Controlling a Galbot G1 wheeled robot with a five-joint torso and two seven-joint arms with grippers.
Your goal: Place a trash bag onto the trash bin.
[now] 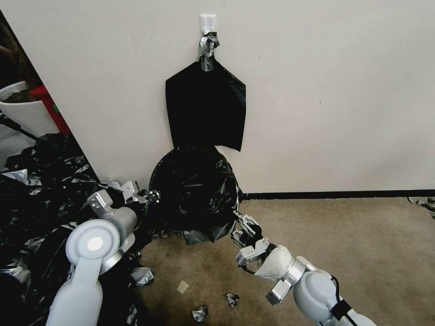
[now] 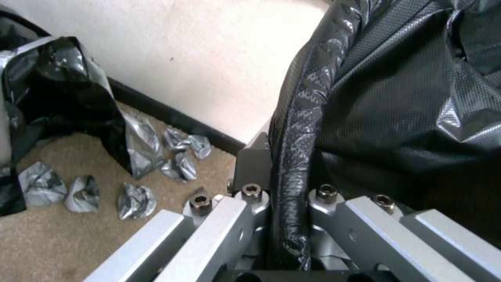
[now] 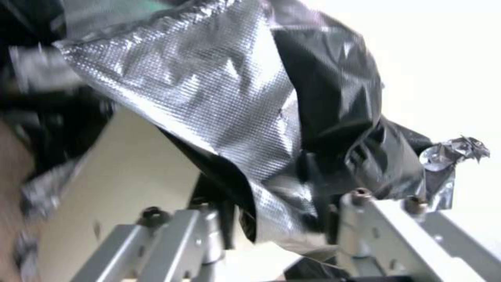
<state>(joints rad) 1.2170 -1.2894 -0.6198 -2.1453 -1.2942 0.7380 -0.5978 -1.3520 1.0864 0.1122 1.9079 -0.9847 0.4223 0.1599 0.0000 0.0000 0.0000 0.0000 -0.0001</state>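
The wrinkled black trash bag [image 1: 195,190] is stretched over a round shape on the carpet against the wall, with its mouth facing me. My left gripper [image 1: 152,198] is at the bag's left edge, shut on the rolled rim [image 2: 295,164], which runs between its fingers [image 2: 254,156]. At the lower right edge of the bag, my right gripper [image 1: 236,217] is closing on a fold of the silvery film [image 3: 271,203]. A piece of the cream-white trash bin [image 3: 130,168] shows under the bag in the right wrist view; in the head view the bag hides it.
A flat black bundle [image 1: 206,108] hangs from a white hook [image 1: 208,22] above the bag. A large heap of black bags [image 1: 41,199] fills the left side, with a white tub [image 1: 22,111] behind it. Crumpled scraps [image 1: 200,312] lie on the carpet; open carpet lies to the right.
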